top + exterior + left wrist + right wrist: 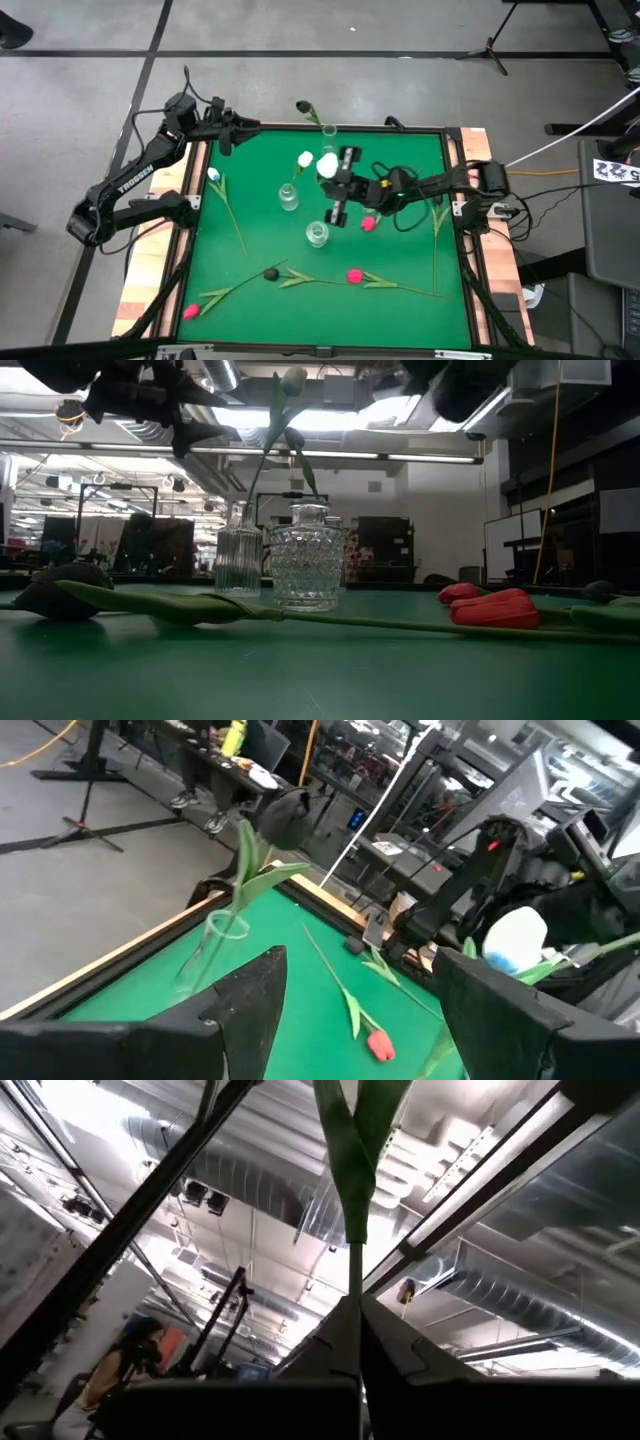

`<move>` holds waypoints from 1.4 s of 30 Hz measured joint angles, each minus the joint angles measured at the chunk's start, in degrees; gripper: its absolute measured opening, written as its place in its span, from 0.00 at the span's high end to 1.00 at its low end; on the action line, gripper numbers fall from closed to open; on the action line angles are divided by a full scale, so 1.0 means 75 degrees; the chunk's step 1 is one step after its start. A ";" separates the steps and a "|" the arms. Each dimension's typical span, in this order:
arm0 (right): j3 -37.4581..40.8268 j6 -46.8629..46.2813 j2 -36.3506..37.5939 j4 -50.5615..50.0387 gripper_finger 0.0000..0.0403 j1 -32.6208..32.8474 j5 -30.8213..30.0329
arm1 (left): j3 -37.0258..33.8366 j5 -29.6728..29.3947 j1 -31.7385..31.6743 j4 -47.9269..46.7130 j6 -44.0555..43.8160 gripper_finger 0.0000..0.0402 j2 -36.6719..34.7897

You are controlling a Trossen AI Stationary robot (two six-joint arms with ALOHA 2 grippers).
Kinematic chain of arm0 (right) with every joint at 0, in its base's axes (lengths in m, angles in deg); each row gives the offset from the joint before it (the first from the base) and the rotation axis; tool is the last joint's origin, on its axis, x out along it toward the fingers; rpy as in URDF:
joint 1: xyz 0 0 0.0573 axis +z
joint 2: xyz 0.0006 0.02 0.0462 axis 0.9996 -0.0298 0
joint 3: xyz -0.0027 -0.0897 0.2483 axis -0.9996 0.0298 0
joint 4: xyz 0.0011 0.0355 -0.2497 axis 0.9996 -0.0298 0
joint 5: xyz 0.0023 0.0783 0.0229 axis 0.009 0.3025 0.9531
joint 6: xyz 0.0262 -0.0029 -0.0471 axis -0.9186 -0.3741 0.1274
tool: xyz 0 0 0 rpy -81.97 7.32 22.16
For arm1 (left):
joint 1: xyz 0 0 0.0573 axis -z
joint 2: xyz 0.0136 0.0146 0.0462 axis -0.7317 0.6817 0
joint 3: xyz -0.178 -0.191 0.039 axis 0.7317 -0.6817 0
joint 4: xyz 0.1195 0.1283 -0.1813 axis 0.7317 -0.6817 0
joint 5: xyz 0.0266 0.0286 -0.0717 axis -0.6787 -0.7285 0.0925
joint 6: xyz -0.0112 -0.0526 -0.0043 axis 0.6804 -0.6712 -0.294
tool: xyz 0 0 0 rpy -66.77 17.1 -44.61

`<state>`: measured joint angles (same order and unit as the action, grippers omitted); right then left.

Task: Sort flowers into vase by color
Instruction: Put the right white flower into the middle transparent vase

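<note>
Green surface (400,250) strewn with loose tulips. Left hand (235,132) parked at the far left corner, fingers spread wide, nothing in them. Right hand (356,1310) over the middle, clamped shut on the green stem of a white tulip (327,165), head held clear of the surface and close beside the ribbed vase (288,197).

Three glass vases in a loose cluster: the ribbed one already carrying a white bloom (305,158), a far vase (328,130) holding a black tulip (302,105), and a squat cut-glass jar (317,234), seemingly empty.

Judged step: deliver the held white tulip to the ribbed vase – white with white.
- Bring the stem upright above that narrow neck before descending (stem's lower end not visible in any view, so find it first).
- Lower slowly – a light vase, likely to tip from a sideways nudge.
- Mind the bloom already inside; come in beside it, not through it.
- Avoid the red tulip (368,223) lying just under the wrist.
- Release only once the stem sits well down the neck.
</note>
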<state>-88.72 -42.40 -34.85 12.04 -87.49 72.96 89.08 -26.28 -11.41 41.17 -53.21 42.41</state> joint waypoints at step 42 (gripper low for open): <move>-0.3210 -0.4108 -0.2547 0.0018 1.00 -0.0589 0.3424 | 0.0000 -0.0589 0.0294 -0.0027 0.0482 0.38 0.0000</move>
<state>-112.79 -73.21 -53.95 12.18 -91.91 98.64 89.08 -30.70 -9.20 40.96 -49.59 42.41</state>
